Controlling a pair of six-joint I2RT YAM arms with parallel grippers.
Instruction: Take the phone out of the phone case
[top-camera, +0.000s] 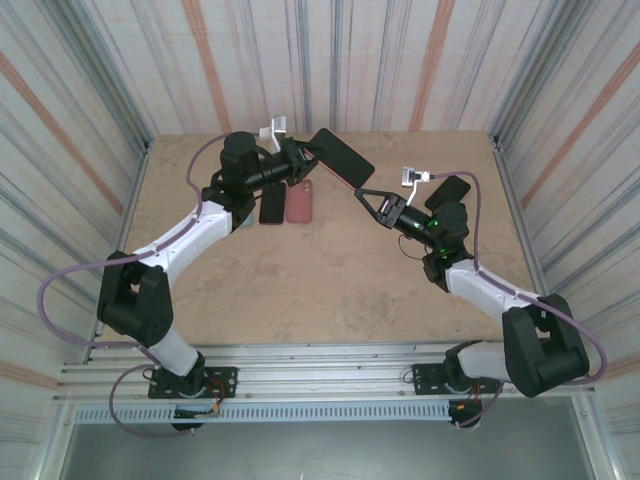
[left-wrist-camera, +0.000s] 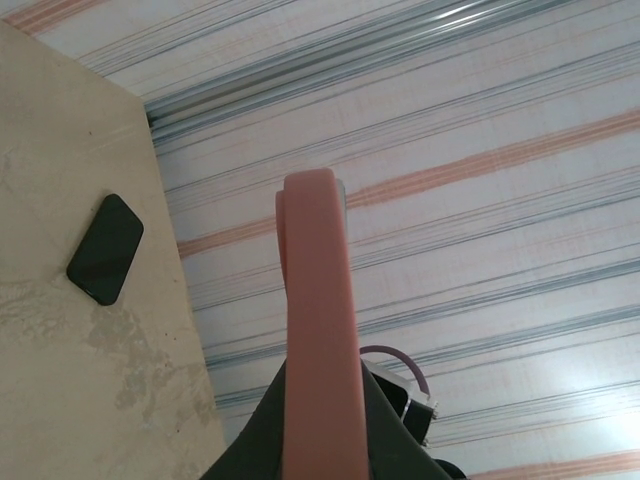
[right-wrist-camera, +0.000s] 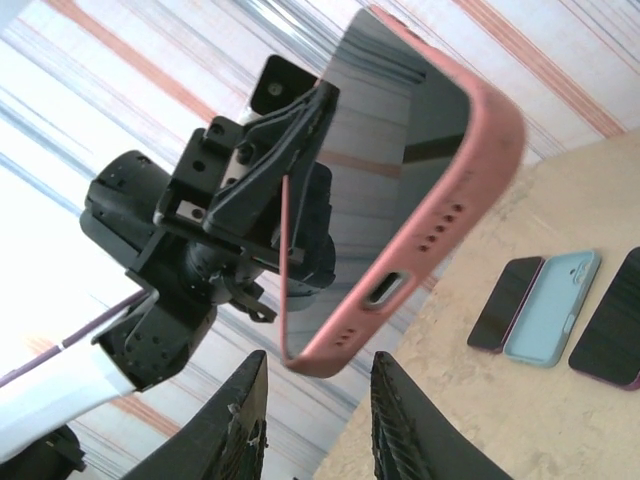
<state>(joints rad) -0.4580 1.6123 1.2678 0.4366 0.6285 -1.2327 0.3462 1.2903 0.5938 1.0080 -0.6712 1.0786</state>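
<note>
Right wrist view: your left tool (right-wrist-camera: 288, 150) clamps the phone (right-wrist-camera: 400, 130), in its case (right-wrist-camera: 440, 255), aloft near the counter's (right-wrist-camera: 560, 430) far edge. The right tool (right-wrist-camera: 318, 400), part-open and empty, sits just beneath. Separation step: next, pinch the case rim.

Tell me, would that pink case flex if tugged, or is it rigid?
Probably flexes: the pink case has a thin, matte, rubbery-looking rim. That matte surface likely grips well, unlike the glossy phone screen. Held aloft by the left gripper at one edge, it may pivot when tugged.

Striped walls (top-camera: 380, 60) on 3 sides — tan tabletop (top-camera: 330, 290), brightly lit.
</note>
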